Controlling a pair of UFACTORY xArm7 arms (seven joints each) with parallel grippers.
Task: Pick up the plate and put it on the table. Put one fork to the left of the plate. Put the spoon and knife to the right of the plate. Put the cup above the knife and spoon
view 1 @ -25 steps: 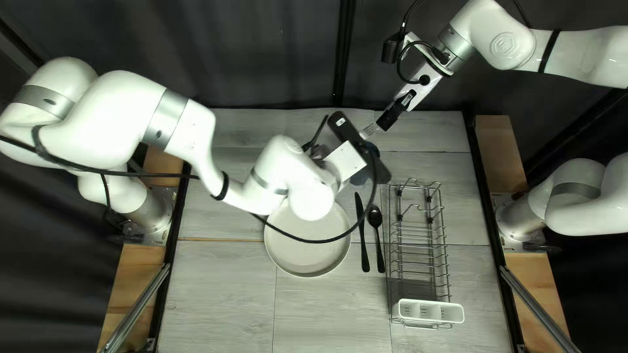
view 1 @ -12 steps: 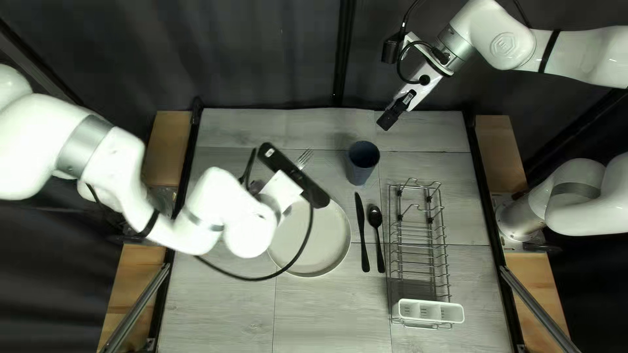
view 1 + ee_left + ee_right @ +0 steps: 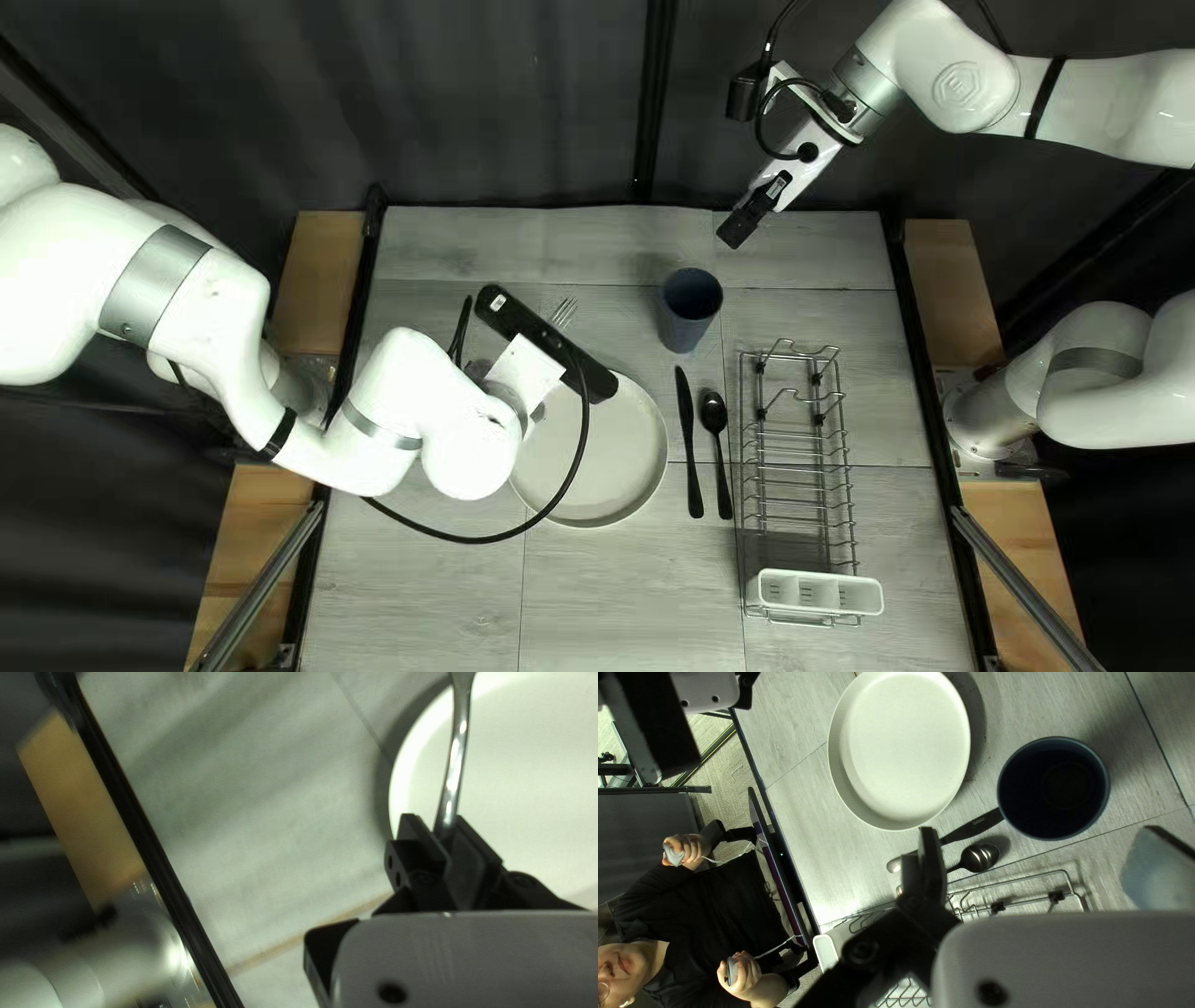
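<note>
Left wrist view: my left gripper (image 3: 434, 824) has its fingers closed on the fork (image 3: 458, 753).
Fork: slim, shiny metal, crossing in front of the rim of the plate (image 3: 529, 784).
Fork step: I judge this is the placing; next I need to carry it clear of the rim, square it up on the plate's left, lower and release.
Plate: pale, round, flat on the tabletop (image 3: 623, 597).
Knife (image 3: 687, 436) and spoon (image 3: 715, 429): side by side, right of the plate.
Cup (image 3: 691, 305): dark blue, upright above them.
Right gripper (image 3: 737, 234): fingers wide open, empty.
</note>
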